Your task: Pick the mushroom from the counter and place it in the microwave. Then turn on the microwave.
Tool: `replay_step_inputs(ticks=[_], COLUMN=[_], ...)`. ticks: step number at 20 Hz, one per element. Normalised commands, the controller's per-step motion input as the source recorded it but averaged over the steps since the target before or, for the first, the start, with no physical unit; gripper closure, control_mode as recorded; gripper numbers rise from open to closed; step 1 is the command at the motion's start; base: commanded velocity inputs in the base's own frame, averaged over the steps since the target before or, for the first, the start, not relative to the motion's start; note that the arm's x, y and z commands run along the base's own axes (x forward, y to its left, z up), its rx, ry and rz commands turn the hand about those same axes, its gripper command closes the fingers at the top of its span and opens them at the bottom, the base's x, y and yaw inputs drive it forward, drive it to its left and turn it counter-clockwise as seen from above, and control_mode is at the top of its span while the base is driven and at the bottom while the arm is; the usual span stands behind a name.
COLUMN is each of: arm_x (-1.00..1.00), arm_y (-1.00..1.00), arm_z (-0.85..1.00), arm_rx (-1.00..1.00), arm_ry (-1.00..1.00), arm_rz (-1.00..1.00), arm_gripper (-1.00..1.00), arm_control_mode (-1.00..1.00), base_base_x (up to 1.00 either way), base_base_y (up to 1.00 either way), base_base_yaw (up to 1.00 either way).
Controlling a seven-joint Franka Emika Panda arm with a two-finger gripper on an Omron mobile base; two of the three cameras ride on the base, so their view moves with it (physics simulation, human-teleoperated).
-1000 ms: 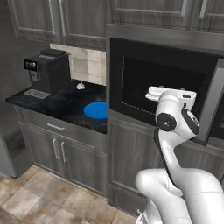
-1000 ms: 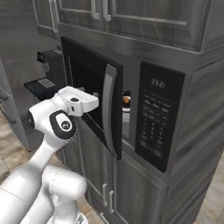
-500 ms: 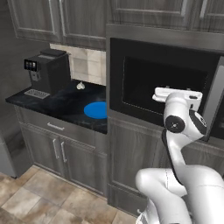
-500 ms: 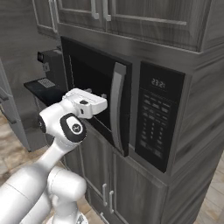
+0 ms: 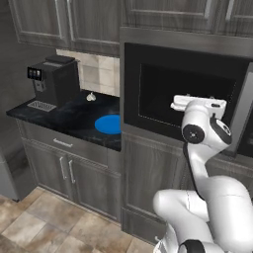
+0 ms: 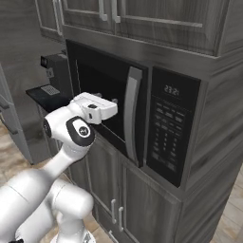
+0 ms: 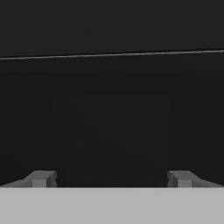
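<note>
The hand (image 7: 109, 178), jaws spread wide and empty, faces the microwave (image 6: 118, 95) door; next, keep pushing the door shut.

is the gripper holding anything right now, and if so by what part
Nothing is held. In the hand view the gripper stands open with its fingertips wide apart and empty, facing the dark glass door of the microwave.
</note>
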Motion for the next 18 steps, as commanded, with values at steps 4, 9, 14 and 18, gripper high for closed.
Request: replay_step_inputs(ticks=[4,9,14,18], arm_x=[0.26,0.26,0.24,0.09], arm_y=[-0.01,-0.06,-0.10,-0.08], arm_z=[0.00,0.00,0.00,0.00], arm_rx=[0.00,0.00,0.00,0.00], arm_ry=[0.00,0.00,0.00,0.00], arm_rz=[-0.02,0.00,0.00,0.00], arm_gripper=[-1.00,-1.00,-1.00,-1.00], arm_control_mode=[-1.00,-1.00,-1.00,-1.00], base_base_x=[0.00,0.00,0.00,0.00], base_base_y=[0.00,0.00,0.00,0.00], base_base_yaw=[0.00,0.00,0.00,0.00])
